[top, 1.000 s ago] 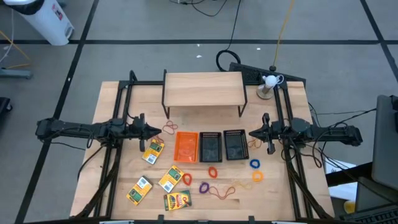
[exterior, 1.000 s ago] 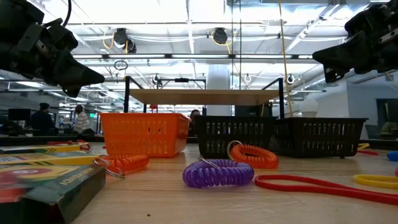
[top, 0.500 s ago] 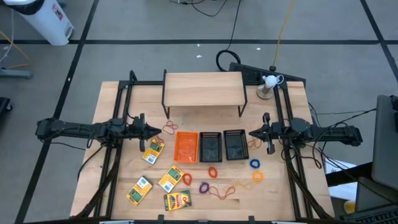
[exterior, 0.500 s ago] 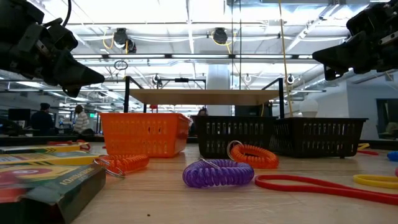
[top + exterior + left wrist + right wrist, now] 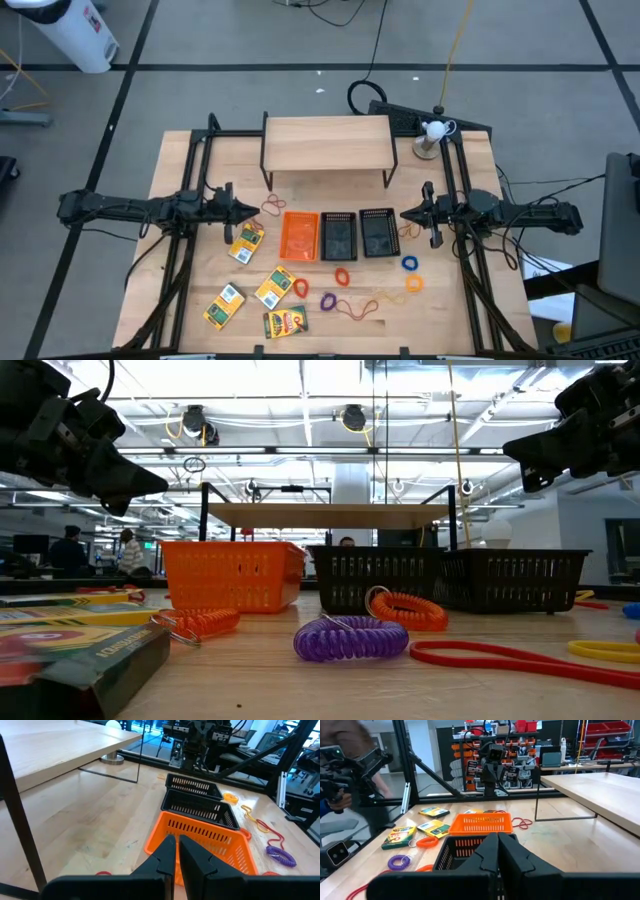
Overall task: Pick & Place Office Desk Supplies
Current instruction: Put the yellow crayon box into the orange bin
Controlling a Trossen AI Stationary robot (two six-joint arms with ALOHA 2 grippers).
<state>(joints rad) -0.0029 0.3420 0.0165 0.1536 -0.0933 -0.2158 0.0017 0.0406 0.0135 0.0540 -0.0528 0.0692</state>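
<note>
Three small trays stand in a row at mid-table: an orange tray [image 5: 300, 235] and two black mesh trays [image 5: 338, 235] [image 5: 376, 232]. Several yellow-and-green crayon boxes [image 5: 246, 240] [image 5: 275, 287] [image 5: 286, 321] lie flat on the near left. Coiled loops lie near the front: orange [image 5: 343, 275], purple [image 5: 350, 637], blue [image 5: 409, 264]. Thin red bands [image 5: 272, 207] lie left of the trays. My left gripper [image 5: 250, 213] hovers shut at the table's left, pointing at the orange tray [image 5: 200, 842]. My right gripper [image 5: 405, 214] hovers shut at the right, pointing at the black trays [image 5: 457, 852].
A wooden shelf riser [image 5: 326, 143] stands at the far centre behind the trays. A small round-based stand [image 5: 430, 140] sits at the far right corner. Black frame rails [image 5: 190, 200] run along both table sides. A person [image 5: 350, 750] is beyond the table's left side.
</note>
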